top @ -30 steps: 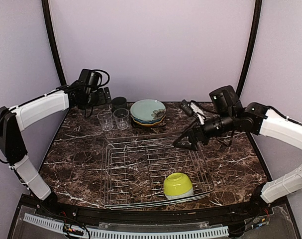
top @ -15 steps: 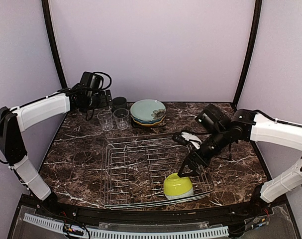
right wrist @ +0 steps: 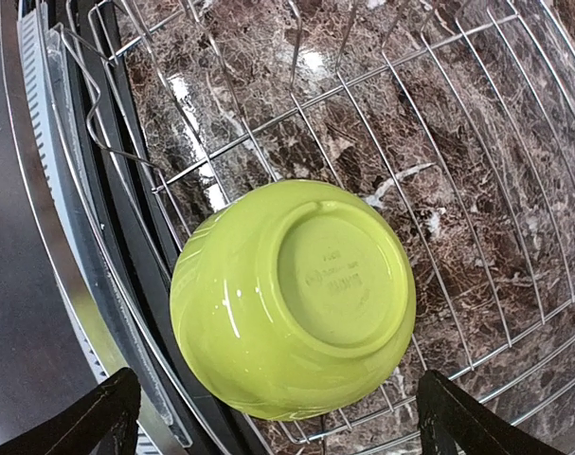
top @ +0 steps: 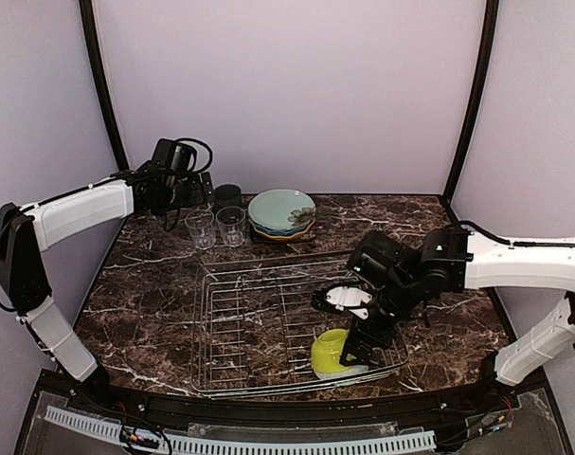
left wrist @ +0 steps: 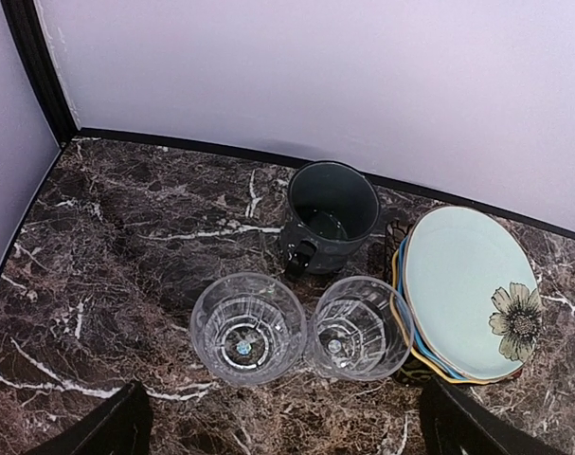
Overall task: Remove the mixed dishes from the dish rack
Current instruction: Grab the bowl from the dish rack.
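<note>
A dark marble table (top: 145,303) seen from above, with a robot arm at each side. A large silver wire dish rack (top: 254,327) sits in the middle of the table. The only dish in it is a lime-green bowl (top: 327,353), which lies upside down in the rack's near right corner with its flat base facing up.

The right gripper (top: 351,349) points down over the bowl. Its jaws are spread wide. In the right wrist view its two dark fingers (right wrist: 102,412) stand either side of the bowl, and neither is seen touching it.

The other dishes stand on the table beyond the rack, toward the back. Two clear glasses (left wrist: 248,329) stand upright just beside each other, with a dark grey mug (left wrist: 332,213) upright just behind them. To their right is a stack of plates (left wrist: 462,294). The top one is pale teal with a flower motif, and blue and yellow rims show beneath it.

The left gripper (top: 176,197) hovers above the far left of the table, near the glasses. Its jaws are also spread wide and hold nothing.
</note>
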### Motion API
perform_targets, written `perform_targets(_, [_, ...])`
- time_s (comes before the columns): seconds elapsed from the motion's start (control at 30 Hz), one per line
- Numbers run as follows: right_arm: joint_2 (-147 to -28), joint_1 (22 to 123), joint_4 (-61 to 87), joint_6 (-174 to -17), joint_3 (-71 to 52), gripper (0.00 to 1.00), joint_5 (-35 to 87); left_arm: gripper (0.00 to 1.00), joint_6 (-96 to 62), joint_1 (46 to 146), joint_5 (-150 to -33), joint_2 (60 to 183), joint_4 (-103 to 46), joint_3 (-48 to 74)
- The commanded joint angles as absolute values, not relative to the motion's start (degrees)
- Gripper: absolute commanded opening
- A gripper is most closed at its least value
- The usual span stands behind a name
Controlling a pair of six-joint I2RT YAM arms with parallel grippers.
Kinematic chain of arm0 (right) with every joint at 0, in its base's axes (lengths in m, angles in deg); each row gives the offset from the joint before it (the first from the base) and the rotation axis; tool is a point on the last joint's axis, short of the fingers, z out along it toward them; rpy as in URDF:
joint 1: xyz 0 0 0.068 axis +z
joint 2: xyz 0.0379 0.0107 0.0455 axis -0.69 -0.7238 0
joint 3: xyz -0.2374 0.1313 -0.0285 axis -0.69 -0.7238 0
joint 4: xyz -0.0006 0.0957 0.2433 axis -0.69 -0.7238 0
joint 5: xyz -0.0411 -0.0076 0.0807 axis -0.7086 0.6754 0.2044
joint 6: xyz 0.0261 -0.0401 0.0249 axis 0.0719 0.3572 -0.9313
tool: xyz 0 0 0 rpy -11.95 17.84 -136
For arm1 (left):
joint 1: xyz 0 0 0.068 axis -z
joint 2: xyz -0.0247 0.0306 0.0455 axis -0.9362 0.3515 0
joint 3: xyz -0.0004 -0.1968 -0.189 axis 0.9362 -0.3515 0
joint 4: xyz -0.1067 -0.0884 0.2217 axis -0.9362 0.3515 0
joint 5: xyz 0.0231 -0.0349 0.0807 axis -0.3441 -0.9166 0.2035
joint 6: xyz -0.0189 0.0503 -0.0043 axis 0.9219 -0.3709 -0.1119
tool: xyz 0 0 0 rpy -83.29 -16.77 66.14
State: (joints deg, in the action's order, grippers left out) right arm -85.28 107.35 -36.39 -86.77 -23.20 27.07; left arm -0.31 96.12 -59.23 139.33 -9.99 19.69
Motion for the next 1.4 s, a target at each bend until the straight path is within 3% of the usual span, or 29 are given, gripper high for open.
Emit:
perform_targets(0.0, [-86.3, 109.8, -34.4, -80.8, -21.4, 0.99, 18.4, 0.99, -1.8, 96.4, -60.1, 136.0, -11.9, 17.7])
perform_targets(0.4, [-83.3, 110.3, -31.2, -70.4, -24.1, 0.99, 17.7, 0.99, -2.5, 96.4, -61.1, 134.9, -13.5, 15.7])
perform_targets(0.77, [-79.7, 110.2, -32.9, -64.4, -26.9, 0.99, 26.6, 0.99, -2.1, 96.4, -64.4, 135.5, -14.8, 15.2])
perform_targets(1.37, [-81.4, 110.2, -30.9, -59.9, -29.0, 0.99, 16.6, 0.99, -1.9, 96.4, -68.5, 134.2, -17.6, 12.6])
